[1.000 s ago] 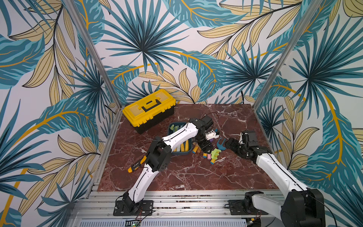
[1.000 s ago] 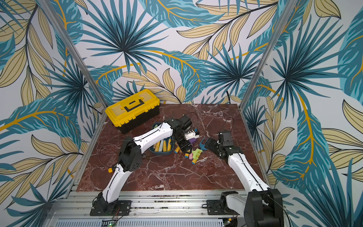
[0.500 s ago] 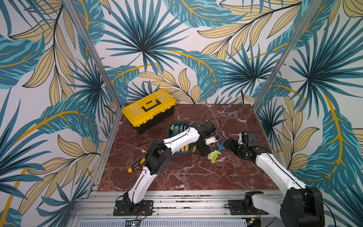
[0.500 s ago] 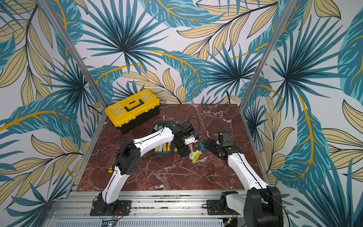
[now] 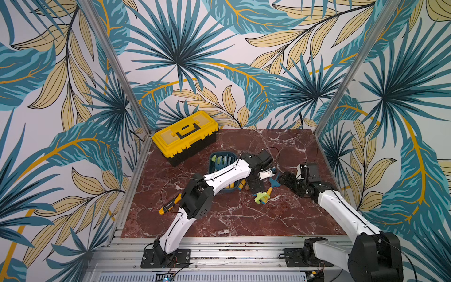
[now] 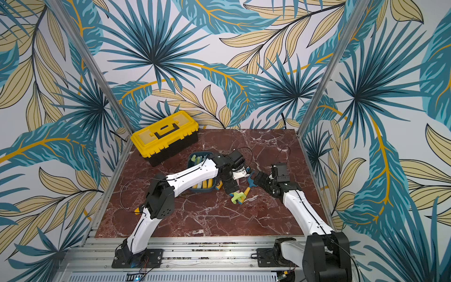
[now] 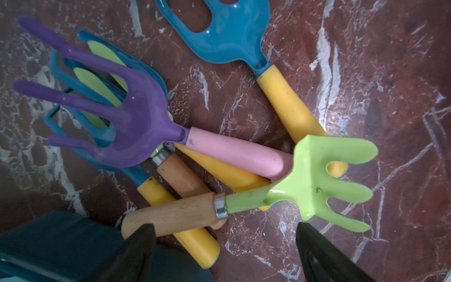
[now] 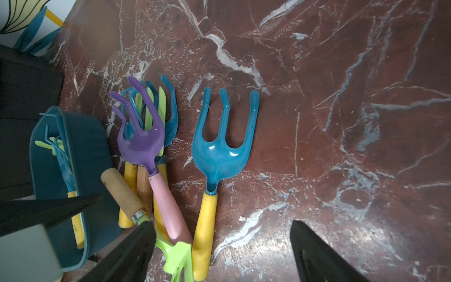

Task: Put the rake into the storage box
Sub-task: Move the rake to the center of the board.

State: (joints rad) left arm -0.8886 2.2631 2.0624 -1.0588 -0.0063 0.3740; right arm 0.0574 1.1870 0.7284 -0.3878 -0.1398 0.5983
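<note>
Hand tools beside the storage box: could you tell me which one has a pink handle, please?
The purple-headed rake; every other tool in that pile has a yellow or wooden handle.

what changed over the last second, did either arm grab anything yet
The left gripper turned over the near end of the tool pile. Its open jaws are now above the green rake without closing on it. Nothing was taken hold of or let go. The right gripper stayed open beside the pile, and the storage box and yellow toolbox kept their places.
</note>
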